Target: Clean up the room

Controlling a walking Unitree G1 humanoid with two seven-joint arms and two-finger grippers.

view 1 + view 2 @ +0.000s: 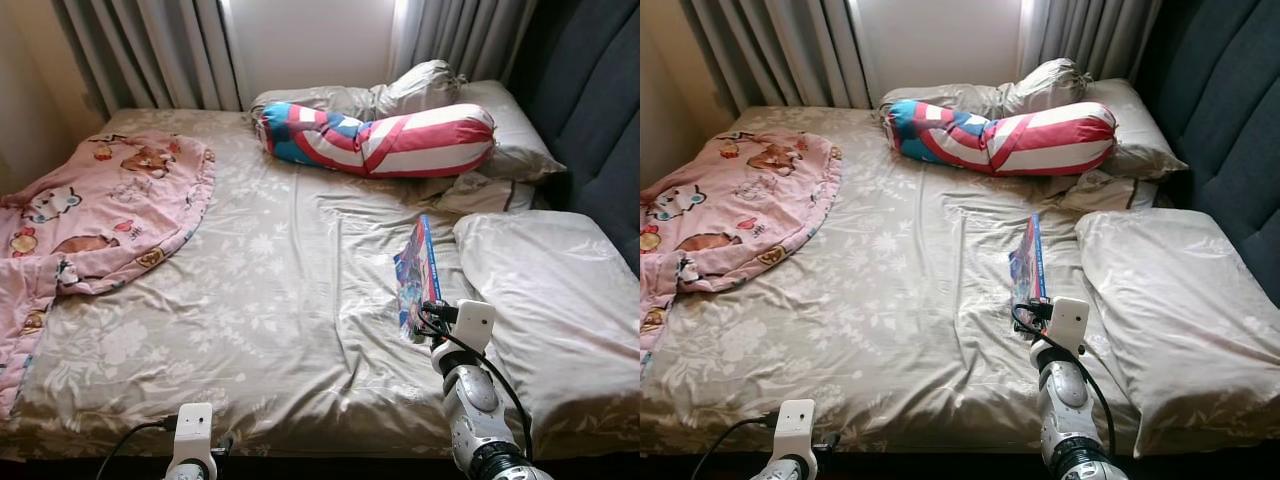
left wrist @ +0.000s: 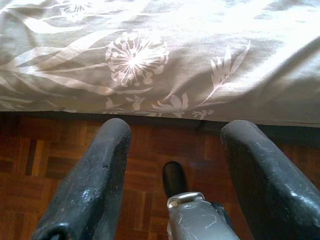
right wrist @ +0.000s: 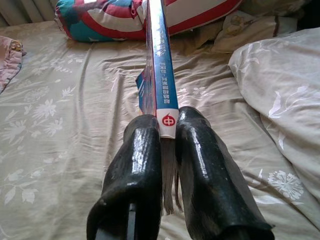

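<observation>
The right end effector (image 3: pixel 167 132) is clamping one book (image 3: pixel 159 70) by its spine end, holding it on edge over the bed (image 1: pixel 270 300). One pillow (image 1: pixel 560 310) is lying just to its right, one striped bolster (image 1: pixel 385 138) well ahead, one pink blanket (image 1: pixel 95 205) far left. Open sheet is spreading leftward. The left end effector (image 2: pixel 172 170) is hanging spread apart over the floor (image 2: pixel 45 165) beside the bed's near edge.
</observation>
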